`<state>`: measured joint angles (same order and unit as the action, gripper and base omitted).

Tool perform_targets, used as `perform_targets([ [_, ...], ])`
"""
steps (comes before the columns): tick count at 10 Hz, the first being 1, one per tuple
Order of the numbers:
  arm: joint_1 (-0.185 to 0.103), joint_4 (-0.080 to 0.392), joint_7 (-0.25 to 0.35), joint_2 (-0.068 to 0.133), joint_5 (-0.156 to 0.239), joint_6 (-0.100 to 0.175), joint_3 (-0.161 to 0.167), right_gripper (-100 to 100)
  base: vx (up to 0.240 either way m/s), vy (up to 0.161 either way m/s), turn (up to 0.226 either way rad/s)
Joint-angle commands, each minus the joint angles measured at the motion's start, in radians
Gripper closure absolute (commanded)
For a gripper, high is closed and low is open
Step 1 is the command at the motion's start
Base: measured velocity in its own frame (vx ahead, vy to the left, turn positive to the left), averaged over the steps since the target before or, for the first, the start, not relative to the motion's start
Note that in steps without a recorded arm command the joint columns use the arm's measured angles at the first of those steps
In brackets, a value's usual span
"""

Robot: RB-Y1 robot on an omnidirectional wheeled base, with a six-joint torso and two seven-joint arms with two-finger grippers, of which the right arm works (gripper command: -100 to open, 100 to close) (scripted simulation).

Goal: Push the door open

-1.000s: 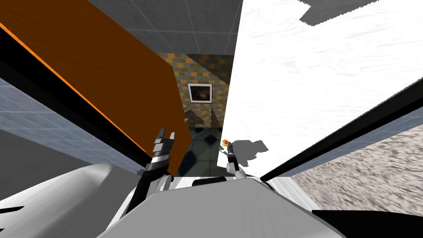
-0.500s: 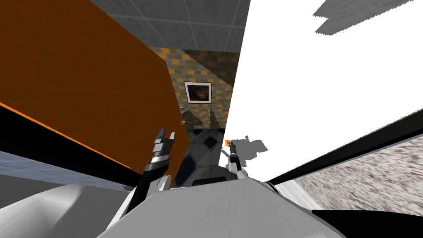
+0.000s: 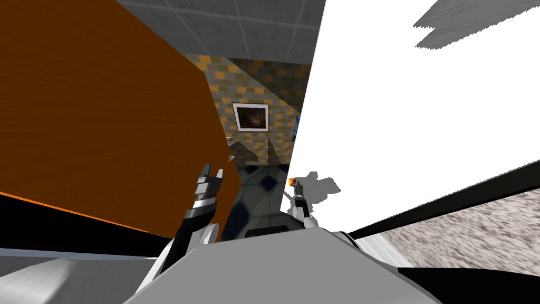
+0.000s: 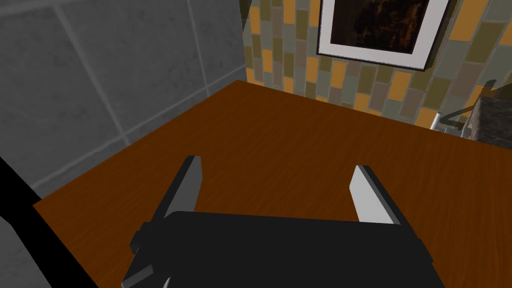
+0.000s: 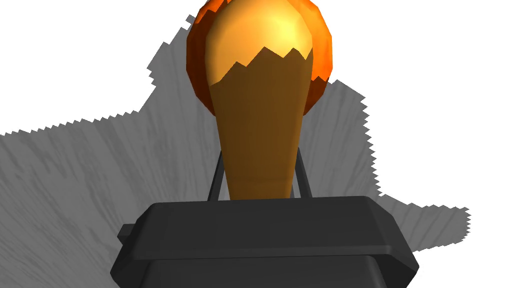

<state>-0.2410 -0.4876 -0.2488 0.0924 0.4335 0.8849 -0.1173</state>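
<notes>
The white door point(image 3: 401, 116) fills the right of the head view, its free edge running up the middle. Near that edge sits an orange lever handle point(image 3: 290, 181). My right gripper point(image 3: 293, 186) is shut on it. In the right wrist view the handle point(image 5: 260, 90) stands between the two thin fingers point(image 5: 216, 175), against the white door point(image 5: 75, 60). My left gripper point(image 3: 212, 171) is open and empty, close beside a brown wood-grain panel point(image 3: 105, 116). The left wrist view shows its fingers point(image 4: 187, 185) spread over that panel point(image 4: 300, 145).
Between panel and door a narrow gap shows a dark patterned floor point(image 3: 258, 190) and a wall of yellow and grey tiles with a framed picture point(image 3: 251, 116). A black strip point(image 3: 448, 203) runs up the door's hinge side. A speckled wall stands at right.
I have moved forward: the brown panel covers more of the left. The white door's edge has shifted right, widening the gap a little. Both grippers are as before.
</notes>
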Motion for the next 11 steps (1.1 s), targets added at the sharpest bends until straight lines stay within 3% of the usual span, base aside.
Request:
perform_targets([
  [1,0.018,-0.04,-0.013,0.001,0.002,-0.017,-0.005,100,-0.018,-0.019,0.019],
  [2,0.019,-0.039,-0.018,0.0,0.014,-0.016,-0.024,100,0.121,0.029,-0.046],
  [5,0.019,-0.021,-0.019,-0.001,0.016,-0.016,-0.028,100,0.115,0.039,-0.046],
  [6,0.019,-0.038,-0.021,-0.002,0.022,-0.015,-0.037,100,0.067,0.02,-0.063],
  [11,0.02,-0.035,-0.031,-0.014,0.047,-0.013,-0.077,100,0.166,0.045,-0.058],
])
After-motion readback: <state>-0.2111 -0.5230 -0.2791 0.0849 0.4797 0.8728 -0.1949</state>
